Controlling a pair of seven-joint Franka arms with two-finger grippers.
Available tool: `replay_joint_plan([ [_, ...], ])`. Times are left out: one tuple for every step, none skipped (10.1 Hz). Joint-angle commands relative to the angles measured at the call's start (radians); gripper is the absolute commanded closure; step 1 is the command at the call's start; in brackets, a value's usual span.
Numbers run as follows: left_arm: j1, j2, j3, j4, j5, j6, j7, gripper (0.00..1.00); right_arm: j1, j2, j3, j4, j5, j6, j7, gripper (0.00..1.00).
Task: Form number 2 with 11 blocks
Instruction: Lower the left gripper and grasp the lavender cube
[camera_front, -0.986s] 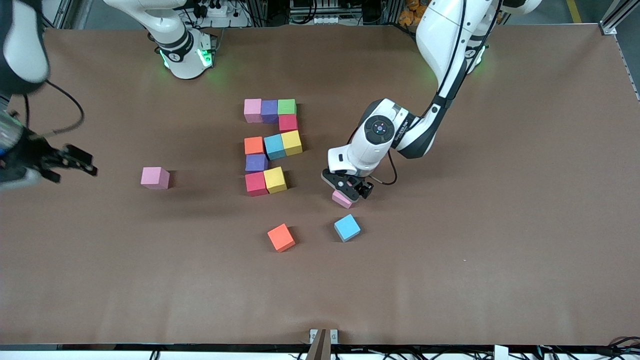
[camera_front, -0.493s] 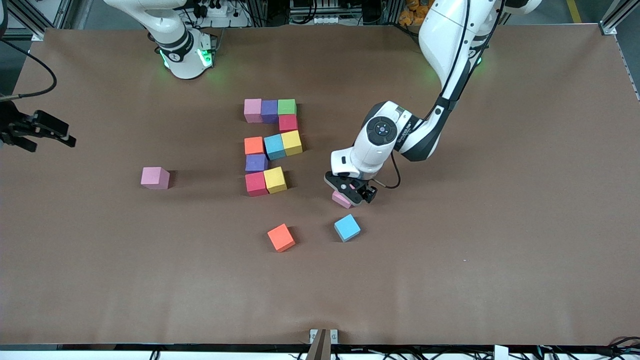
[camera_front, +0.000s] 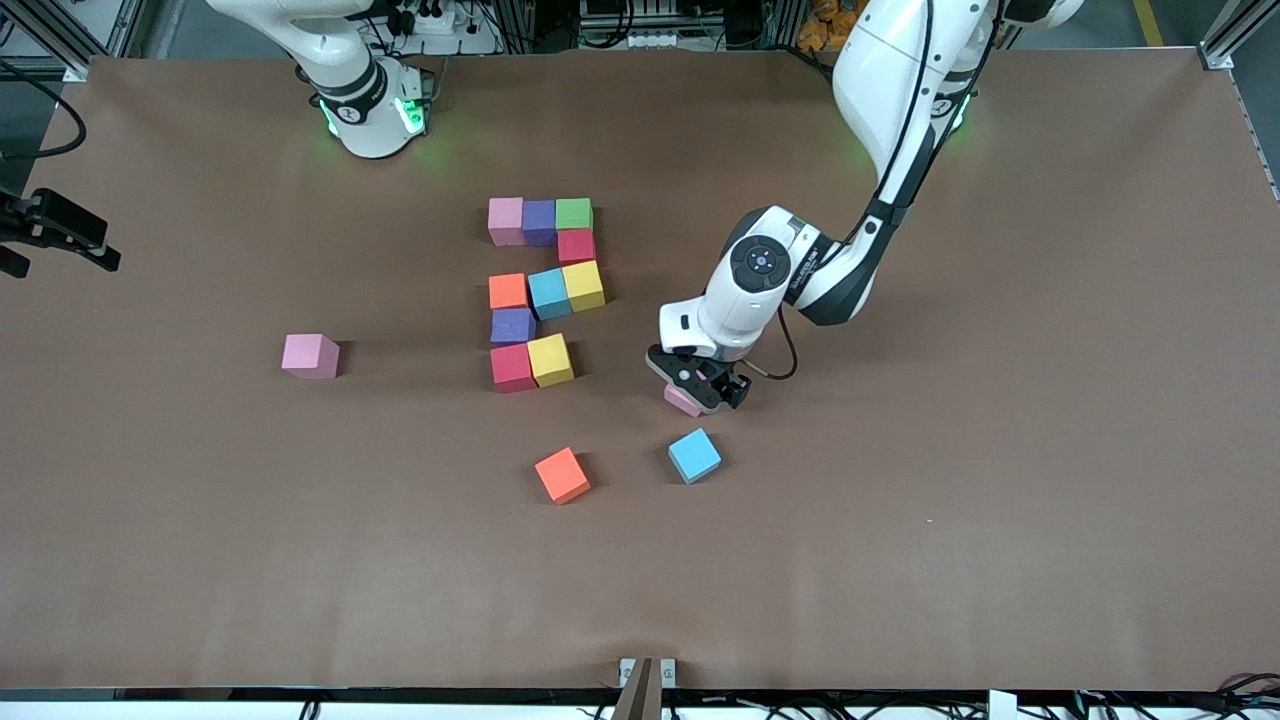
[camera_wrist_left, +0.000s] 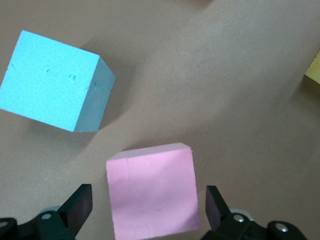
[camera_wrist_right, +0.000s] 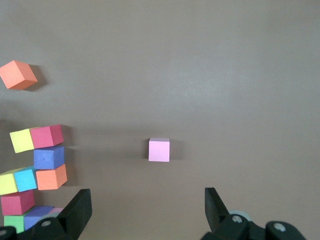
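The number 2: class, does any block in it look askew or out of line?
Yes. In the number 2, the light blue block in the middle row and the yellow block in the bottom row sit slightly rotated, not square with their neighbours.

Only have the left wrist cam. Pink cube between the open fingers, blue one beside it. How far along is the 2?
Observer: Ten cubes are placed in the number 2; the spot beside the lower yellow cube has no cube yet.
Operator: Other loose cubes?
Observer: Orange cube lies beside your blue cube; a second pink cube sits toward the right arm's end.
Operator: Right arm?
Observer: Right gripper waits open at that end's table edge, holding nothing.
Operator: My gripper?
Observer: Left gripper is low around your pink cube, not closed.
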Motion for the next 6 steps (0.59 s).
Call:
replay_joint_plan([
  [-0.006,0.026,0.001,0.021,0.026,0.022,-0.018,0.00,0.015,0.046,0.006,0.046,-0.011,-0.025,0.056,0.00],
  [-0.006,0.026,0.001,0.021,0.026,0.025,-0.016,0.00,0.015,0.046,0.006,0.046,-0.011,-0.026,0.054,0.00],
  [-0.006,0.029,0.001,0.021,0.026,0.025,-0.018,0.00,0.016,0.046,0.006,0.042,-0.011,-0.031,0.054,0.00],
  [-0.006,0.032,0.001,0.021,0.026,0.027,-0.016,0.00,0.016,0.046,0.006,0.045,-0.011,-0.072,0.053,0.00],
  [-0.007,0.032,0.001,0.021,0.026,0.027,-0.016,0.27,0.016,0.043,0.006,0.041,-0.011,-0.086,0.054,0.00],
  [-0.010,0.032,0.002,0.021,0.028,0.027,-0.016,0.55,0.016,0.040,0.006,0.041,-0.011,-0.085,0.054,0.00],
])
